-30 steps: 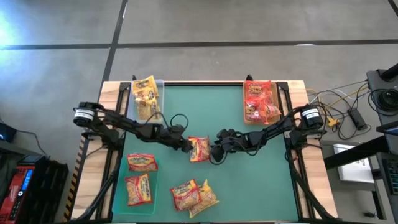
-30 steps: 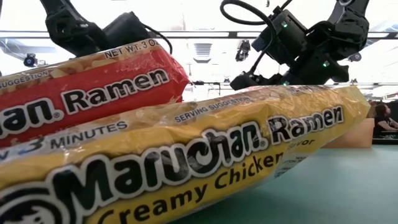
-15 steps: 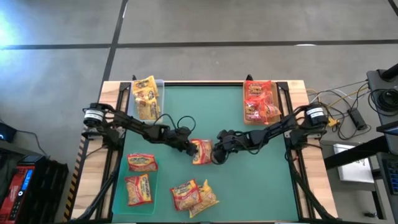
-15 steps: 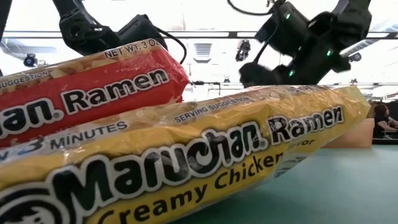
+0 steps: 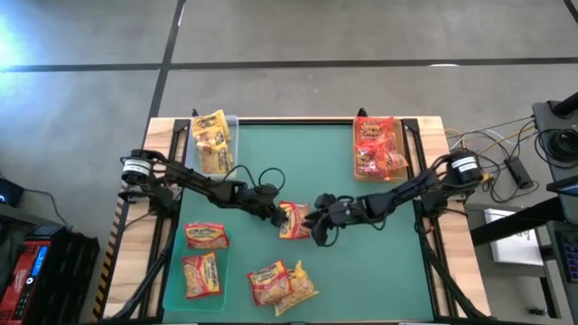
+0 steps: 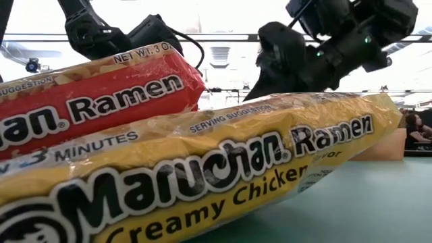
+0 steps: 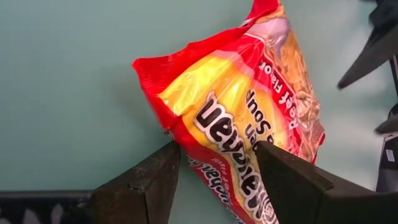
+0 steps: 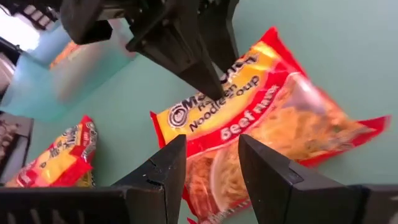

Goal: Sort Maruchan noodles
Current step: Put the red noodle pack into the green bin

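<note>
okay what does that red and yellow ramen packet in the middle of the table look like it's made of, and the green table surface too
The red and yellow ramen packet looks like thin glossy plastic film: it crinkles, catches highlights, and a clear patch shows noodles inside. The green table surface looks like a smooth matte mat, possibly rubber or vinyl; the exact material is unclear.

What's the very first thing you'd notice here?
Probably the two robot arms meeting mid-table over one red-and-yellow beef ramen packet: the left gripper pinches one edge of it while the right gripper reaches in with open fingers from the other side. In the low view, a red packet and a yellow Creamy Chicken packet loom huge.
</note>
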